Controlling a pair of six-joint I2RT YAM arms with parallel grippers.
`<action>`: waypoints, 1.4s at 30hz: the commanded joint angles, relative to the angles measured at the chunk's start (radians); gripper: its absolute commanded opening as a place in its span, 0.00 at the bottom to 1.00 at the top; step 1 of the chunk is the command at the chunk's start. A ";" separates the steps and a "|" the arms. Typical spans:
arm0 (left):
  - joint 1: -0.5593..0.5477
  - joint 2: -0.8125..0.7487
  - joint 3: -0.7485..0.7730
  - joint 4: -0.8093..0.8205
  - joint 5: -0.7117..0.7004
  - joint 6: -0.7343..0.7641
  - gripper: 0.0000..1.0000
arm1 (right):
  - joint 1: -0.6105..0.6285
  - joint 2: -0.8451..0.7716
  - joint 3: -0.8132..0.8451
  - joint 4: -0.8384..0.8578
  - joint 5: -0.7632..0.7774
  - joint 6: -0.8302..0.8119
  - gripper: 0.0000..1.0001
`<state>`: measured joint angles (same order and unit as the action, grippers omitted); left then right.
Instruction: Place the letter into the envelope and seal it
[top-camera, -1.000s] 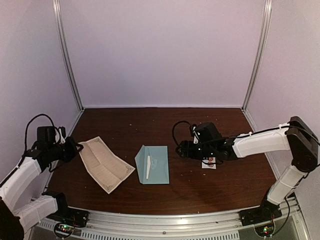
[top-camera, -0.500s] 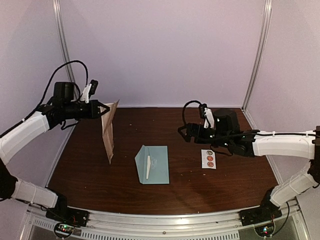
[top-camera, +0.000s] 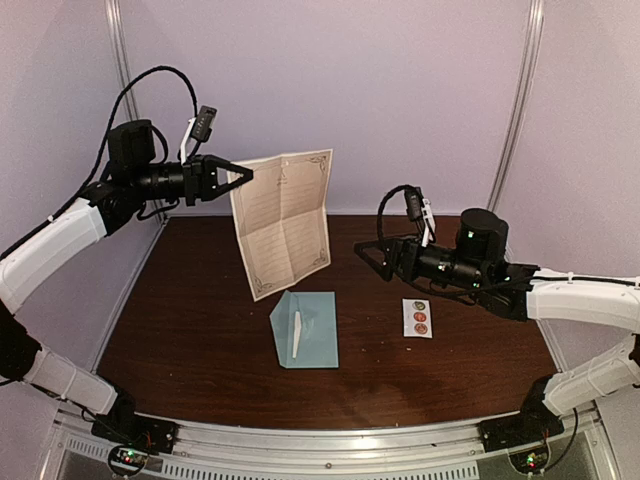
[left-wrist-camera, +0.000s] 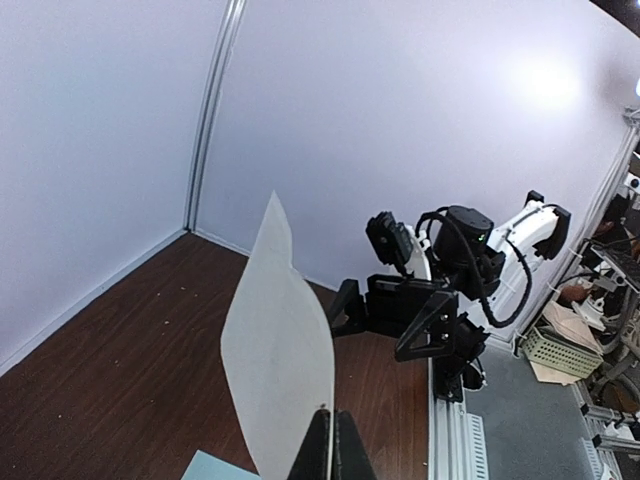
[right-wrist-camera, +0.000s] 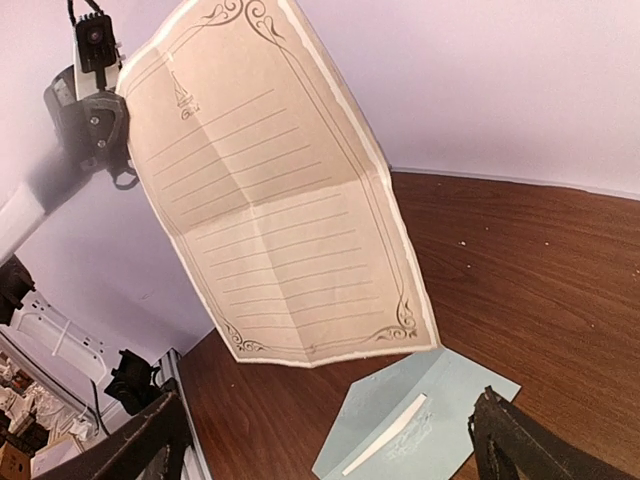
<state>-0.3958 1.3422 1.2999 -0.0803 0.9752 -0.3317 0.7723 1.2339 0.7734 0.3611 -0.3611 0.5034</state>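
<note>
My left gripper (top-camera: 246, 176) is shut on the upper left edge of the letter (top-camera: 286, 220), a cream sheet with an ornate border and fold creases. It holds the sheet upright in the air above the table's back left. The left wrist view shows the sheet's plain white back (left-wrist-camera: 280, 345) pinched between the fingertips (left-wrist-camera: 331, 418). The envelope (top-camera: 309, 330) lies flat at the table's middle, carrying a white strip (top-camera: 297, 334). My right gripper (top-camera: 366, 251) is open and empty, in the air to the right of the letter. The right wrist view shows the letter (right-wrist-camera: 270, 190) above the envelope (right-wrist-camera: 425, 425).
A small white sticker sheet with round stickers (top-camera: 418, 318) lies on the brown table (top-camera: 200, 340) to the right of the envelope. White walls enclose the back and sides. A metal rail (top-camera: 330, 440) runs along the near edge.
The left gripper has carried the letter higher and to the right, and turned it from edge-on to face the front. The right gripper has risen a lot.
</note>
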 joint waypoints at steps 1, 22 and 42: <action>-0.004 0.017 0.015 0.140 0.160 -0.079 0.00 | -0.005 0.002 0.001 0.093 -0.112 -0.031 1.00; -0.029 -0.026 -0.031 0.203 0.243 -0.151 0.00 | 0.013 0.241 0.125 0.231 -0.336 -0.007 0.81; -0.029 -0.012 -0.034 0.224 0.200 -0.167 0.00 | 0.022 0.207 0.088 0.314 -0.436 0.065 0.24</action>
<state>-0.4202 1.3334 1.2762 0.0826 1.1862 -0.4839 0.7864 1.4563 0.8547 0.6262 -0.7700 0.5552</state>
